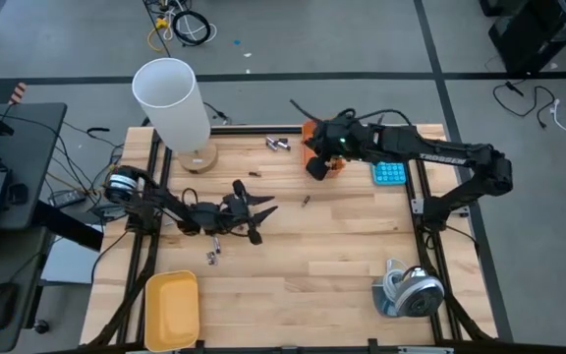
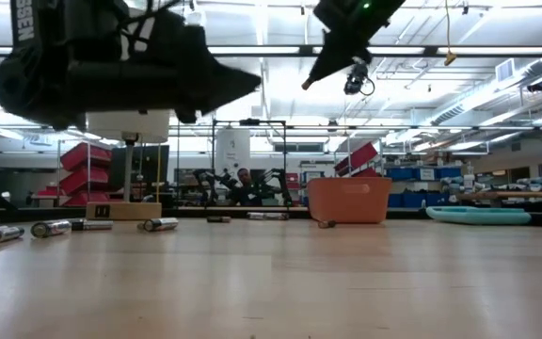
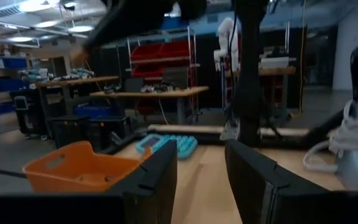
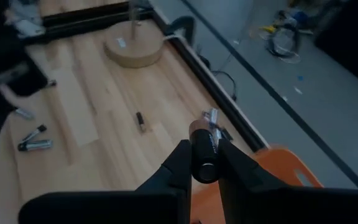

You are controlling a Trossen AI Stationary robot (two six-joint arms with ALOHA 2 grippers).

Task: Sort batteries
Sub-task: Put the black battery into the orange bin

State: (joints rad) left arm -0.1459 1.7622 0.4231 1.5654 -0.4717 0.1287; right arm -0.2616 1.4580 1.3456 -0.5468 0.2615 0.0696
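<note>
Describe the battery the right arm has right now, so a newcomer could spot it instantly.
Find the orange bin at the table's far edge, beside the blue calculator. Just above it hangs the right pincer, shut on a dark battery with a copper-coloured end. It is the only cell off the wood; the others lie loose on the table.

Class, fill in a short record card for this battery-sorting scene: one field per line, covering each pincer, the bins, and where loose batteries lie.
Right pincer: shut on a dark battery, held above the orange bin
Left pincer: open, nothing between its fingers, above the table's left-middle
Yellow bin: near the front left corner
Loose batteries: a cluster by the back edge, one mid-table, a few near the left pincer
Other items: blue calculator, white lamp
</note>
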